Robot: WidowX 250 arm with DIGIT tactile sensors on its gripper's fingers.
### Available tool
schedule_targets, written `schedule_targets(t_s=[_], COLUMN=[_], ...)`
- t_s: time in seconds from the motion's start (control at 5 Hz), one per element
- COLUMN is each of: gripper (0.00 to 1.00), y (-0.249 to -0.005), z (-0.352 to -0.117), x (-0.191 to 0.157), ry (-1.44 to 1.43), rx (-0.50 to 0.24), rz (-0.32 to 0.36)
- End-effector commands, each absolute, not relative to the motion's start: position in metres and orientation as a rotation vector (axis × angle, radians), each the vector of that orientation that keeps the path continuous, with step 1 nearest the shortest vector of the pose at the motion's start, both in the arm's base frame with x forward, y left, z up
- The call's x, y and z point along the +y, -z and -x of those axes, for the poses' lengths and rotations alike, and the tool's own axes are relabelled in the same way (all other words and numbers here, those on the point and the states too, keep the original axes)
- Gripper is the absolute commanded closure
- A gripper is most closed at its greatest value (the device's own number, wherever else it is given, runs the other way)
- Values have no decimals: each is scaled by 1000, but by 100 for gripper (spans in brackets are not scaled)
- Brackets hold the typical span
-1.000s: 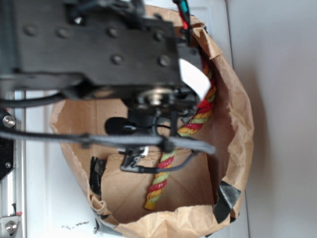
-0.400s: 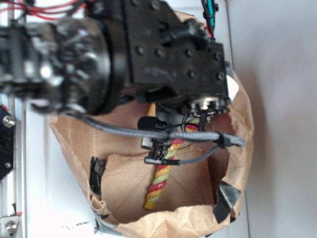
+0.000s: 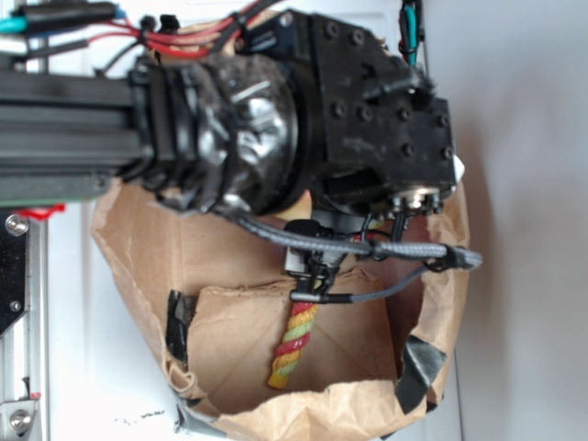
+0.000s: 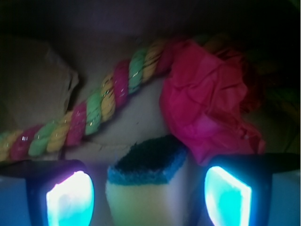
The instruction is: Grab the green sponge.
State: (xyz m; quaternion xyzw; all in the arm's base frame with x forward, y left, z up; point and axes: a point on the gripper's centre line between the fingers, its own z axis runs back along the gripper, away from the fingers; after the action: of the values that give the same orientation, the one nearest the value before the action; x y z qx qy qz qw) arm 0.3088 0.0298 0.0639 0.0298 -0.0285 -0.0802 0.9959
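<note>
Green sponge (image 4: 146,188): pale yellow foam, dark green-teal scouring face on top. Twisted rope (image 4: 89,117): repeating red, yellow, green strands, glossy. Ruffled ball (image 4: 207,110): red-magenta throughout. Gripper (image 4: 148,197) pads (image 4: 70,200) glowed white to cyan, with a violet edge on one. Paper bag (image 3: 248,349): plain kraft brown, black tape patches (image 3: 418,367) near its rim. Arm (image 3: 367,129): black, red wires.

We see the sponge (image 4: 146,181) between the hand's (image 4: 149,197) fingers (image 4: 70,200). Ruffled ball (image 4: 207,106) at its 1 o'clock, rope (image 4: 94,110) running from 9 to 12. All inside the paper bag (image 3: 436,230), arm (image 3: 276,119) above it.
</note>
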Motion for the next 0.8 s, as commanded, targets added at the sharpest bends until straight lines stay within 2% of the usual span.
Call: schedule_targets(t_s=[0.0,0.2,0.6], gripper=[0,100,100], y=[-70,-67,-69], z=[-316,-324,-326], x=[18,26,29], ry=[153,130,112], rx=[-40,-41,-53], rz=[-44,-64,-56])
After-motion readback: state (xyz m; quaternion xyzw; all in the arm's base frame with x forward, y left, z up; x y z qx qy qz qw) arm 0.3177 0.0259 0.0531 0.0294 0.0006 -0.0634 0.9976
